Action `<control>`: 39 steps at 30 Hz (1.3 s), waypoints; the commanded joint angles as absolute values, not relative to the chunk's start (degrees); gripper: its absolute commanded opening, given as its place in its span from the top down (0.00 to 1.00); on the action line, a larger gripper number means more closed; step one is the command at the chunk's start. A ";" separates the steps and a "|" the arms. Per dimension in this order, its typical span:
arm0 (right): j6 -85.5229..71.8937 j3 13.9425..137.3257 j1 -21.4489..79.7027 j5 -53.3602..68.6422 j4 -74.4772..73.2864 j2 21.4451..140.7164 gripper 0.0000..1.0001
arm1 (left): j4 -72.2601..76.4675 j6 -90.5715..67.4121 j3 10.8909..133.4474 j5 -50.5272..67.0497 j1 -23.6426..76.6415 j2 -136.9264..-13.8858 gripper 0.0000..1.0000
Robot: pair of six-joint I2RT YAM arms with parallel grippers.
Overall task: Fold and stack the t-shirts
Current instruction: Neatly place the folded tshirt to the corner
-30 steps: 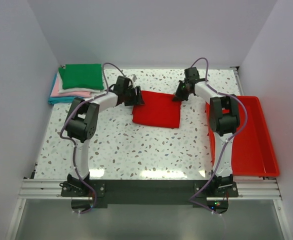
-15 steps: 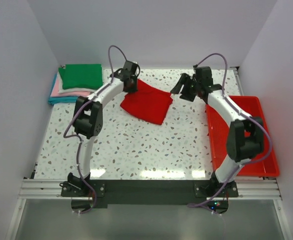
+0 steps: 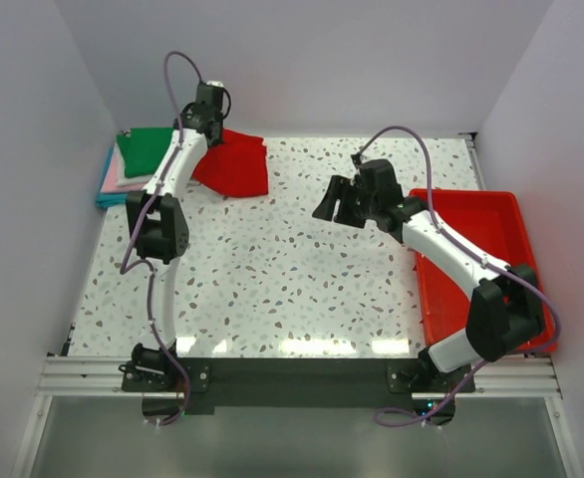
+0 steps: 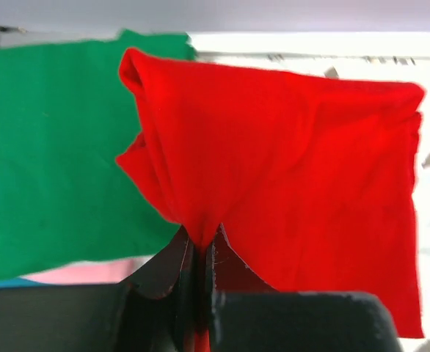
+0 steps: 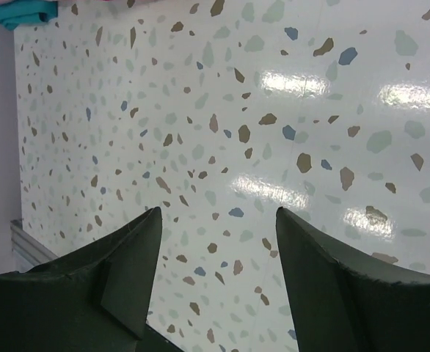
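Left tool (image 4: 197,255): fingers pressed together on a bunched edge of the red t-shirt (image 4: 303,169); 1 pinch point carries the whole folded piece.
Red t-shirt: folded, held at the far-left of the bench (image 3: 272,279), just beside the stack, its left edge overlapping the green t-shirt (image 3: 157,149) in the wrist view. Whether its far edge rests on the bench cannot be told.
Stack: green t-shirt on top, pink t-shirt (image 3: 123,182) beneath, blue t-shirt (image 3: 108,200) lowest (only their edges show).
Right tool (image 5: 216,220): fingers apart, holding nothing, above bare bench right of centre, well apart from the cloth; judged to stand clear so that the left arm has free travel.
Red tray (image 3: 511,289): at the right edge, not involved.
Step in hand: judged to be transfer of the red t-shirt onto the stack.
Next move: centre the cloth over the green t-shirt, lower, then release.
Risk: the fold may sag open or land skewed.
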State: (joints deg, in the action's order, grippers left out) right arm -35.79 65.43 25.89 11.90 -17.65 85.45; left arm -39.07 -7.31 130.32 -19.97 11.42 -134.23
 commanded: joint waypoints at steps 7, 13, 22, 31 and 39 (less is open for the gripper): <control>-33.14 66.00 27.68 8.62 -17.31 85.96 0.34 | -31.74 -0.35 138.16 -22.94 8.44 -134.48 1.00; -32.34 67.15 28.21 7.82 -18.81 87.80 0.34 | -29.45 -0.26 140.53 -21.10 6.33 -133.60 1.00; -31.91 70.49 29.27 6.86 -20.65 89.38 0.34 | -26.81 -0.26 142.30 -16.89 2.03 -131.23 1.00; -31.55 72.42 31.02 5.72 -21.53 92.72 0.35 | -23.56 -6.76 133.60 -7.64 -10.01 -129.73 0.69; -30.59 71.63 31.82 2.73 -22.50 91.32 0.34 | -22.33 -17.66 129.73 -4.23 -13.98 -125.18 0.19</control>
